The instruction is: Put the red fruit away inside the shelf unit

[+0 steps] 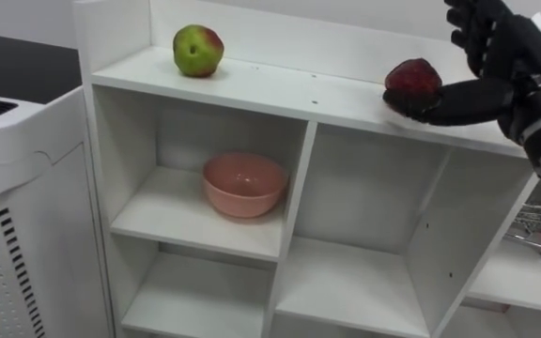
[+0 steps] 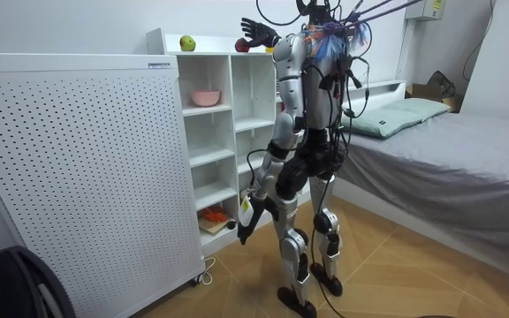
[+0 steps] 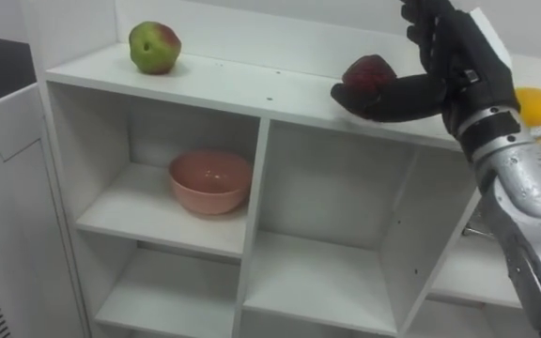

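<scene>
**Red apple at the top board's front lip, right hand loose beside it**

Left eye view: the red apple sits at 2 o'clock on the closet's top board, right at the front edge. The right hand is at its 3 o'clock, fingers raised straight and clear, gripping nothing. Only the thumb lies along the apple's front, and dragging it away could roll the apple off. Room view: the left hand hangs at 6 o'clock; its state I cannot tell. Right eye view: a yellow fruit lies at the hand's 4 o'clock, so an outward sweep might knock it.
</scene>
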